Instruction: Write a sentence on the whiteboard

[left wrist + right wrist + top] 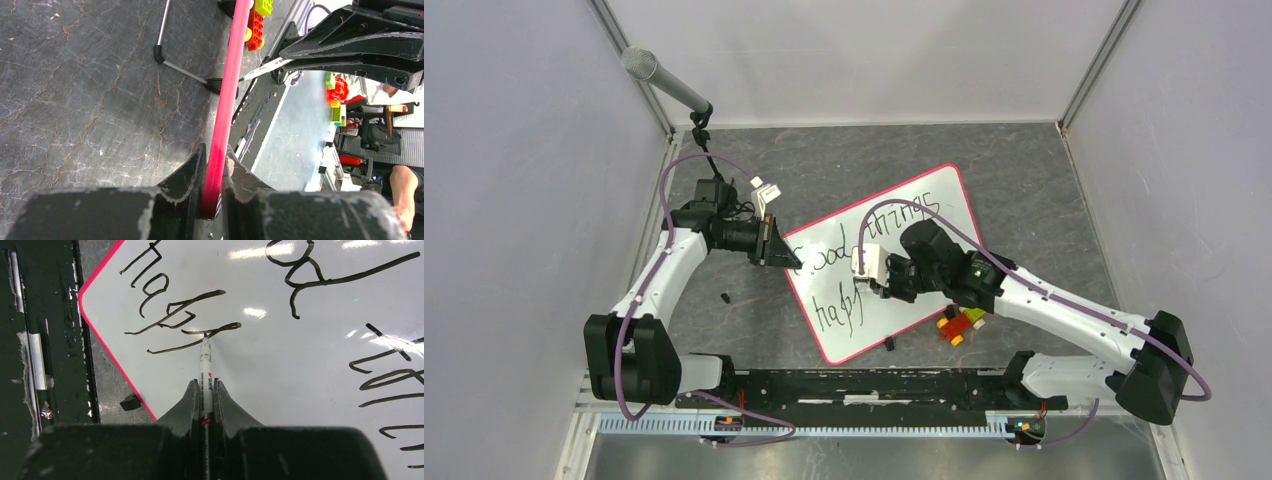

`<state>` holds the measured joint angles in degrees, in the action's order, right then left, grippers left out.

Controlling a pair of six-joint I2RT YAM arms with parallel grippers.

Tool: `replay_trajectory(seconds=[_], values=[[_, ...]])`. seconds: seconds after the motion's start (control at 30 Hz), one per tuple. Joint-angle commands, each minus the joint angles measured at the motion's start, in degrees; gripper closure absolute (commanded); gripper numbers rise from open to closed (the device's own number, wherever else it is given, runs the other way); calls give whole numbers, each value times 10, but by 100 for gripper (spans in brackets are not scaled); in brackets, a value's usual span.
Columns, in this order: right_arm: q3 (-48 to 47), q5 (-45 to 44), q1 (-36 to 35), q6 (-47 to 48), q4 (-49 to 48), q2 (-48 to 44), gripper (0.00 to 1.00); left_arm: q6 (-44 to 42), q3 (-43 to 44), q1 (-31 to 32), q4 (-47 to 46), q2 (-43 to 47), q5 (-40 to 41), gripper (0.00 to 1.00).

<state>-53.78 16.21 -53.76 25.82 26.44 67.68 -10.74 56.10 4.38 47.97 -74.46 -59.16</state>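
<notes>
The whiteboard [924, 215], white with a red-pink rim, lies tilted on the dark table. The sentence [844, 255] shows in black cursive as a first line of two words and a partial second line. My left gripper [786, 258] is shut on the whiteboard's left rim, seen as a red edge [225, 100] between the jaws. My right gripper [876, 285] is shut on a white marker [205, 367]. The marker's tip touches the board at the end of the second line [172, 315].
A cluster of coloured toy bricks [959, 322] lies by the board's lower right edge. A small black cap [890, 345] sits near the bottom corner, another black bit [725, 297] left of the board. A microphone [664, 82] stands at the back left.
</notes>
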Motion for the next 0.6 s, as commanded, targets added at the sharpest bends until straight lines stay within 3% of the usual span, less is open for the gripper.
replay_trajectory(seconds=[0.0,0.57], values=[[-15,-16,1,10,-5,0,100,-19,14,3,-20,3,47,98],[7,-36,27,22,-8,-10,100,-17,15,3,-20,-2,50,98]])
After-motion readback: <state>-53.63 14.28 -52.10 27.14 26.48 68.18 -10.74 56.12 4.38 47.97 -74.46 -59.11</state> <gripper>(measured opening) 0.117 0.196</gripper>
